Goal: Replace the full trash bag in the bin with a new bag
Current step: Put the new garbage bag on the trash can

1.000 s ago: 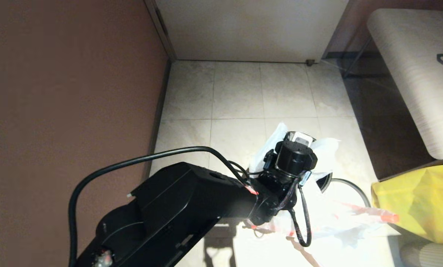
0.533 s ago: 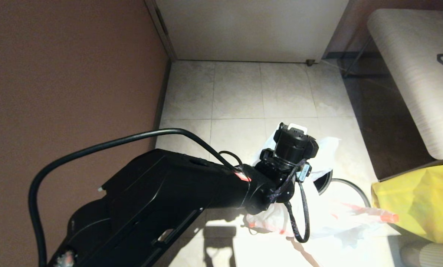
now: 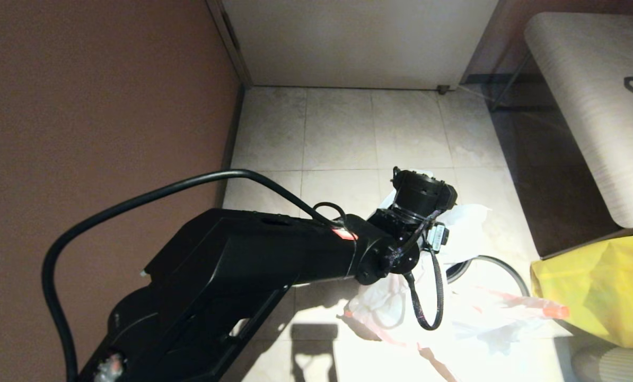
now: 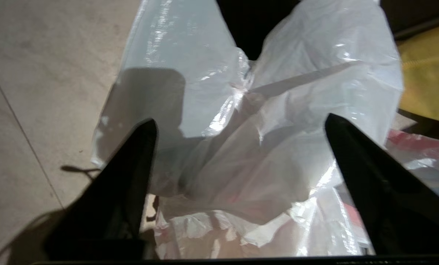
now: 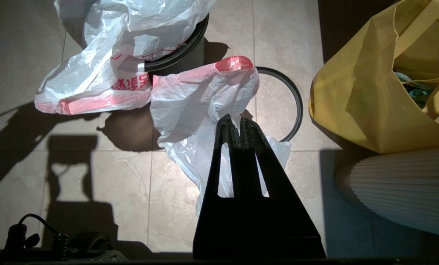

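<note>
Left gripper, head view: my left gripper (image 3: pixel 409 175) is hidden under my own wrist housing; the arm reaches across the tiled floor (image 3: pixel 337 132) from the lower left.
Bin, head view: only a dark sliver of the bin (image 3: pixel 457 270) shows just right of my wrist, under crumpled white plastic.
White bag, head view: white bag (image 3: pixel 465 223) spreads around and below my wrist.
Grey hoop, head view: grey hoop (image 3: pixel 507 268) lies flat on the floor, right of the bin and apart from its rim.
Yellow bag, head view: large yellow bag (image 3: pixel 603 286) stands further right, beyond the hoop.
Left gripper, left wrist view: my left gripper (image 4: pixel 239 123) is spread wide, fingers (image 4: pixel 131 162) well apart, nothing pinched; the white bag (image 4: pixel 278 110) fills the space ahead, with the dark opening of the bin (image 4: pixel 256 22) beyond its folds.
Right gripper, right wrist view: my right gripper (image 5: pixel 236 123) is closed on itself, empty, hanging above the floor.
Surroundings, right wrist view: a second white bag with red edge (image 5: pixel 201 99) lies under the tips; bin (image 5: pixel 182 55) ahead, draped with the printed white bag (image 5: pixel 124 33); grey hoop (image 5: pixel 295 95) beside it on the floor; yellow bag (image 5: pixel 374 88) to the side.
</note>
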